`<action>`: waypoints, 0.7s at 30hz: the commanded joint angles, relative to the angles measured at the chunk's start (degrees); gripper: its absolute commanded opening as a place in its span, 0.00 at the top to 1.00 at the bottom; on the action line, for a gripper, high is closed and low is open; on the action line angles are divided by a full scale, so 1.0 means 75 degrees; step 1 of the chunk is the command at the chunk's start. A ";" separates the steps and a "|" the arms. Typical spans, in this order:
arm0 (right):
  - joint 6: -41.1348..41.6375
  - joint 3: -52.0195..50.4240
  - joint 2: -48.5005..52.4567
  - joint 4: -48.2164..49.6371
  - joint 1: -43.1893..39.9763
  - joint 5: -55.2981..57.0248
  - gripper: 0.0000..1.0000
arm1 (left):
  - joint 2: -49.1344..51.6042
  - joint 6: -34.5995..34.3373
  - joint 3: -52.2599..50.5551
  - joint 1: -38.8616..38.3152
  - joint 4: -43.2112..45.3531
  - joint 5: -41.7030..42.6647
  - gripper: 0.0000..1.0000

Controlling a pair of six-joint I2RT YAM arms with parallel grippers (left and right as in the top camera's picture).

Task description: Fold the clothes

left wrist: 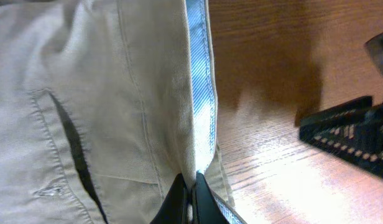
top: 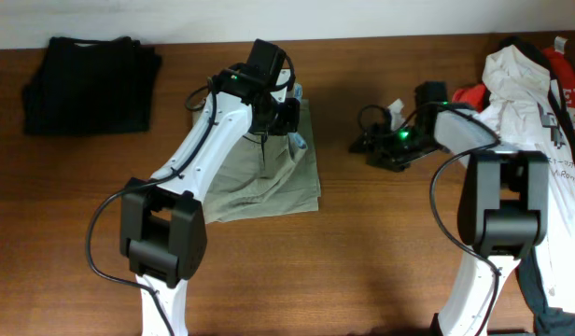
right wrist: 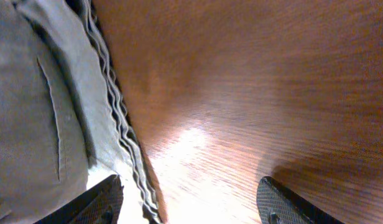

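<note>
The pale khaki-green shorts (top: 269, 177) lie partly folded on the wooden table at centre. My left gripper (top: 286, 119) is over their far right edge. In the left wrist view it (left wrist: 190, 198) is shut on the edge of the shorts (left wrist: 104, 93), where the lighter inner lining (left wrist: 201, 81) shows. My right gripper (top: 364, 145) is low over the table just right of the shorts. In the right wrist view it (right wrist: 185, 205) is open and empty over bare wood, with the shorts' edge (right wrist: 30, 112) beside its left finger.
A black folded garment (top: 87, 82) lies at the back left. A heap of white and red garments (top: 530, 84) sits at the right edge. The right gripper also shows in the left wrist view (left wrist: 353, 130).
</note>
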 commanded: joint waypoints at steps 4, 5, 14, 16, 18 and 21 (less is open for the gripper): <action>-0.0697 0.1093 0.0076 -0.1020 -0.0338 -0.0213 0.28 | 0.0323 -0.0067 0.0064 -0.0338 -0.0035 0.0289 0.44; -0.0691 0.1247 0.0064 -0.1087 -0.0341 -0.0216 0.28 | 0.0271 0.0035 0.0082 -0.0329 0.0029 0.0318 0.39; -0.1513 0.2433 -0.0015 -0.2145 0.0895 -0.0889 0.32 | -0.0277 0.0446 -0.0085 0.2626 -0.1381 0.0140 0.45; -0.0950 0.2433 -0.0015 -0.1641 0.1440 0.0277 0.01 | -0.0277 0.0973 -0.0667 0.2853 -0.1381 0.0402 0.01; 0.0361 0.2442 -0.0015 -0.1288 0.1137 0.1323 0.01 | -0.0274 0.1032 -0.1341 0.3101 -0.1070 0.0402 0.01; 0.0501 0.2442 -0.0015 -0.1070 -0.0061 0.1323 0.01 | -0.0274 0.1428 -0.2454 0.3544 -0.0283 0.1099 0.01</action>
